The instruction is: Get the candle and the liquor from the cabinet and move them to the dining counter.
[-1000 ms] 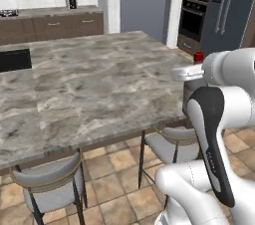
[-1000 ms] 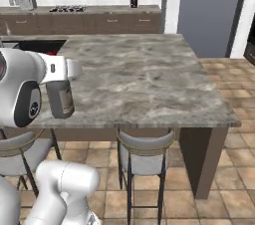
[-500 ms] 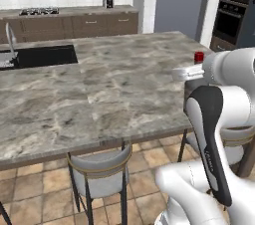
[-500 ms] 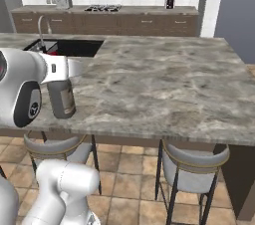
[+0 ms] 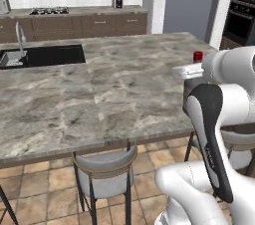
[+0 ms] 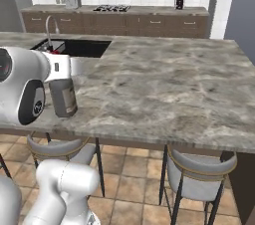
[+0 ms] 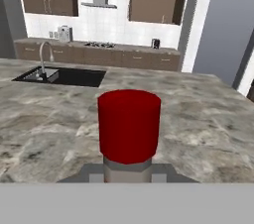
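Liquor (image 6: 63, 100) apparently gripped (fingers hidden).

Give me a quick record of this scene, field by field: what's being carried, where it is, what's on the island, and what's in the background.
carried item: liquor, dark grey bottle, upright; red cap close in the hand view
location: at the near edge of the dining counter
gripper state: fingers hidden, cannot tell
island features: black sink with a silver tap
seating: grey stools tucked under the near edge
cabinet: one wall cabinet open above the far worktop
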Robot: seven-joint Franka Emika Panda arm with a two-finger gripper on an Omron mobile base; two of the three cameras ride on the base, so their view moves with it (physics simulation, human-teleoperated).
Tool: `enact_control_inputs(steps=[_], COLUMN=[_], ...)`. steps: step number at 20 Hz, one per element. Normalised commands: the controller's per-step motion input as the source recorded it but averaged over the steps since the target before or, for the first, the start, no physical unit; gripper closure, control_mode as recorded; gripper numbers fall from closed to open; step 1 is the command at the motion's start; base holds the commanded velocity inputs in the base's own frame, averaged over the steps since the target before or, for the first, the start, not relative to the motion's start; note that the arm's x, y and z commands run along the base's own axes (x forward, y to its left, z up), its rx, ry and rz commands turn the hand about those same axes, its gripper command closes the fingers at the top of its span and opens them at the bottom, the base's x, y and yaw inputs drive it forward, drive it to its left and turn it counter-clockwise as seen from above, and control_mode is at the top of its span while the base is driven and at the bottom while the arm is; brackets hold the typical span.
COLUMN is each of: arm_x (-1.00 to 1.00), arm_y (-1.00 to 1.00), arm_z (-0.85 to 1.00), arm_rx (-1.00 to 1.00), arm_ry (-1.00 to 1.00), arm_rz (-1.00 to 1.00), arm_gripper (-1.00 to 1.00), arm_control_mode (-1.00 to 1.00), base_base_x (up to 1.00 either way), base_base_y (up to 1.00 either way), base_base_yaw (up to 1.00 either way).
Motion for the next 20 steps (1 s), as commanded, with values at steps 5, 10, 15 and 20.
enact_control_inputs(steps=[5,10,15,20], arm_x=[0.96,1.00,1.00,1.00], arm_y=[-0.15,-0.22,0.00,-0.04], arm_z=[-0.45,-0.61,-0.62,-0.28], arm_rx=[0.00,0.00,0.00,0.01], arm_ry=[0.00,0.06,0.05,0.01], arm_rz=[0.31,0.36,0.30,0.20], arm_gripper=[1.00,1.00,1.00,1.00], arm_control_mode=[-1.00,-1.00,-1.00,-1.00], base_base_x=[0.00,0.00,0.00,0.00], base_base_y=[0.00,0.00,0.00,0.00], base_base_yaw=[0.00,0.00,0.00,0.00])
